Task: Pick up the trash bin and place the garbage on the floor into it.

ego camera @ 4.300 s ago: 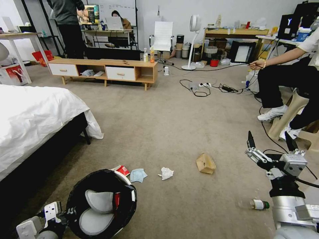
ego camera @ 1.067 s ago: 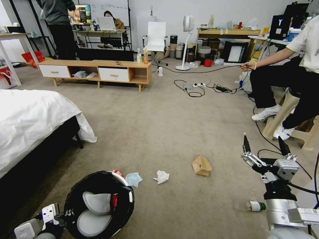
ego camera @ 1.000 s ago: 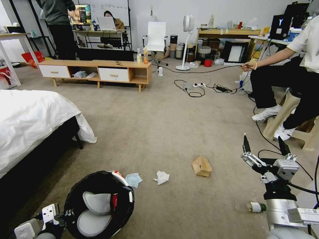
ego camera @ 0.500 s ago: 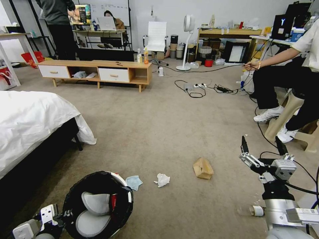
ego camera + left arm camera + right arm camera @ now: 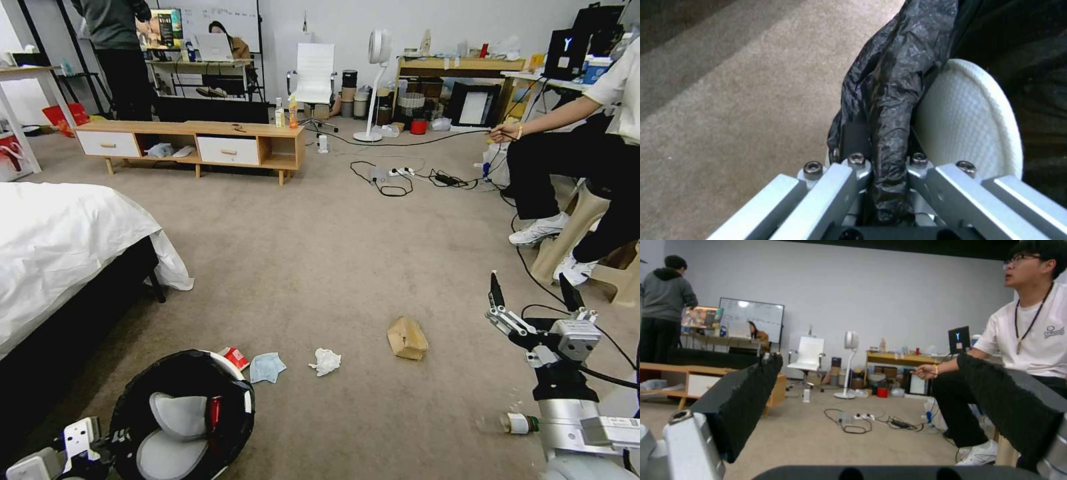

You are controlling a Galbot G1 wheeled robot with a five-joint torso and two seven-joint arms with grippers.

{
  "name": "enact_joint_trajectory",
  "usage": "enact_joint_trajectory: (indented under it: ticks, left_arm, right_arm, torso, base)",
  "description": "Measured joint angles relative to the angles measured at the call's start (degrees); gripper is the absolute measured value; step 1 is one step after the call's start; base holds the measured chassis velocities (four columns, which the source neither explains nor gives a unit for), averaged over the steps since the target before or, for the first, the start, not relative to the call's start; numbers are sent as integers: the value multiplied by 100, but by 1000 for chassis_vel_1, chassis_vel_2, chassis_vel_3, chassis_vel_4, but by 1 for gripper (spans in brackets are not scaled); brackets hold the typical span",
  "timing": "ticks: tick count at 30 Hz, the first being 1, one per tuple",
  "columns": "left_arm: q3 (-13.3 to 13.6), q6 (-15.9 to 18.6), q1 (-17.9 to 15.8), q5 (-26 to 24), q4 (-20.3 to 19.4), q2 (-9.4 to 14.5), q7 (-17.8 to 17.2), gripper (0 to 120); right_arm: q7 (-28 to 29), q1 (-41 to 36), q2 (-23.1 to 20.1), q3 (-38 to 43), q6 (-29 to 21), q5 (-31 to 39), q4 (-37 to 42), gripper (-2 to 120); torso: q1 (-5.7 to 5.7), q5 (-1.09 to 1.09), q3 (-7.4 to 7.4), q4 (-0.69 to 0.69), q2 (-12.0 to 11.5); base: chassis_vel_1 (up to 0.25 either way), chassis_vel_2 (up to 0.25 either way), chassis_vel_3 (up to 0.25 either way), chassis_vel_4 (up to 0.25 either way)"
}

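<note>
1. Lower and further left in the head view than half a second ago, the trash bin [image 5: 180,417] hangs over the floor [image 5: 320,253], its lined rim pinched in the left gripper [image 5: 882,160].
2. Judging progress: a red item sits inside; brown paper bag [image 5: 407,337], face mask [image 5: 267,367], tissue wad [image 5: 326,361], snack wrapper [image 5: 233,357] and bottle [image 5: 519,422] remain.
3. Right gripper [image 5: 533,293] points up, jaws apart, empty, high above the floor.
</note>
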Motion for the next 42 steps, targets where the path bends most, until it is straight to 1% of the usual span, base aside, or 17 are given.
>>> enact_joint_trajectory:
  ticks: [7, 16, 18, 19, 21, 22, 24, 25, 27, 29, 31, 33, 35, 38, 40, 41, 42]
  left_arm:
    - [-20, 1, 16, -39, -11, -1, 11, 2]
    - [-1, -6, 1, -55, -9, -1, 29, 2]
    - [-7, -14, -4, -61, -5, -1, 44, 2]
    - [-7, -14, -4, -61, -5, -1, 44, 2]
    - [-9, -20, -4, -63, 4, -3, 58, 2]
    - [-9, -20, -4, -63, 4, -3, 58, 2]
    - [-8, -34, -1, -64, 20, -8, 70, 2]
    - [-8, -34, -1, -64, 20, -8, 70, 2]
    - [-8, -45, 0, -64, 28, -8, 82, 2]
    - [-8, -45, -1, -64, 29, -7, 84, 2]
    - [-8, -45, -9, -65, 35, -5, 86, 2]
    - [4, -48, -30, -68, 56, -4, 87, 2]
    - [15, -50, -34, -68, 68, -2, 90, 2]
    - [21, -54, -41, -71, 90, 3, 94, 2]
    - [28, -63, -47, -78, 122, 26, 102, 2]
    - [28, -63, -47, -78, 122, 26, 102, 2]
    - [31, -66, -52, -83, 136, 34, 106, 2]
  right_arm:
    - [73, -24, -187, 170, -238, 71, -4, 100]
    - [418, -166, -837, 431, -1288, 764, 68, 100]
    - [775, -218, -1141, 496, -2042, 1342, 121, 100]
    - [775, -218, -1141, 496, -2042, 1342, 121, 100]
    - [1016, -199, -1322, 565, -2663, 1773, 113, 100]
    - [1016, -199, -1322, 565, -2663, 1773, 113, 100]
    - [1217, -154, -1458, 654, -3360, 2305, 85, 100]
    - [1217, -154, -1458, 654, -3360, 2305, 85, 100]
    - [1243, -101, -1635, 706, -3984, 2616, -142, 100]
    - [1224, -99, -1674, 706, -4107, 2637, -206, 100]
    - [1143, -101, -1743, 706, -4360, 2650, -322, 100]
    - [712, -216, -1953, 691, -4800, 2500, -533, 100]
    - [375, -282, -2068, 690, -4821, 2183, -655, 100]
    - [-130, -376, -2241, 692, -4715, 1703, -860, 100]
    - [-1014, -569, -2573, 735, -4389, 978, -1176, 100]
    - [-1014, -569, -2573, 735, -4389, 978, -1176, 100]
    - [-1417, -653, -2706, 727, -3899, 623, -1425, 100]
  torso:
    - [0, 0, 0, -1, 0]
    - [0, 0, 0, 0, 0]
    - [0, 0, 0, -1, 0]
    - [0, 0, 0, -1, 0]
    - [0, 1, 0, 0, 0]
    - [0, 1, 0, 0, 0]
    - [0, 0, 0, 0, 0]
    - [0, 0, 0, 0, 0]
    - [0, 0, 0, 0, 0]
    - [0, 1, 0, 0, 0]
    - [0, 1, 0, 0, 0]
    - [0, 1, 0, 0, 0]
    - [0, 1, 0, -1, 0]
    - [0, 0, 0, 0, 0]
    - [0, -1, 0, 0, 0]
    - [0, -1, 0, 0, 0]
    - [0, -2, 0, 0, 0]
  base:
    - [0, 0, 0, 0]
    - [0, 0, 0, 0]
    - [0, 0, 0, 0]
    - [0, 0, 0, 0]
    - [0, 0, 0, 0]
    - [0, 0, 0, 0]
    - [0, 0, 0, 0]
    - [0, 0, 0, 0]
    - [0, 0, 0, 0]
    - [0, 0, 0, 0]
    - [0, 0, 0, 0]
    - [0, 0, 0, 0]
    - [0, 0, 0, 0]
    - [0, 0, 0, 0]
    - [0, 0, 0, 0]
    - [0, 0, 0, 0]
    - [0, 0, 0, 0]
